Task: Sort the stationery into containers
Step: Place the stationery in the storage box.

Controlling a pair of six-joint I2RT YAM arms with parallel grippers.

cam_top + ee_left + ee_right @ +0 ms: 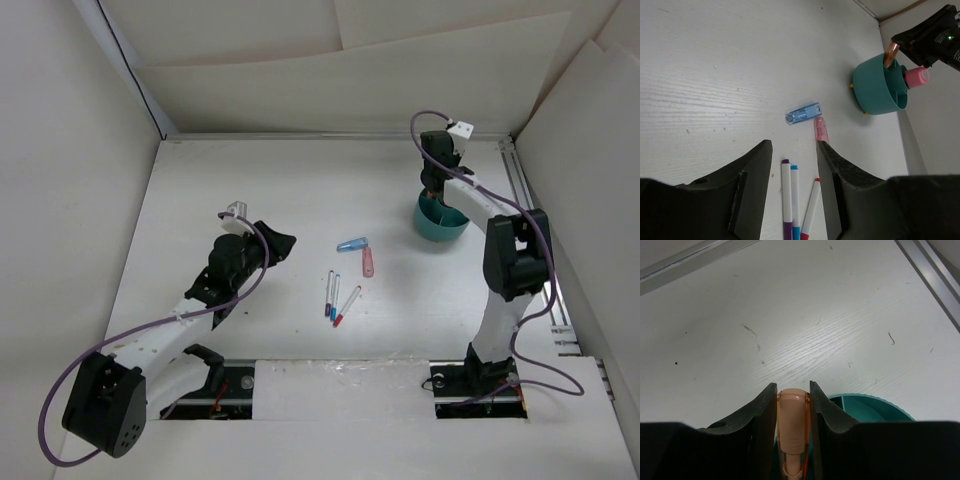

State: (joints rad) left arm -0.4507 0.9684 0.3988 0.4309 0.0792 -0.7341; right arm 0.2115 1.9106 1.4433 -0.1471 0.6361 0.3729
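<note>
Gripping marker (791,415) tight between right fingers (757,425), just over cup (875,407) below and right of tips. Could snag rim or divider and tip out if dropped off-centre. Holding nothing in spread left fingers (752,175); pens (790,200) between them.

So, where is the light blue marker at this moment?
In the top view the light blue marker lies near the middle, left of the teal cup and just beyond the pink marker.
</note>
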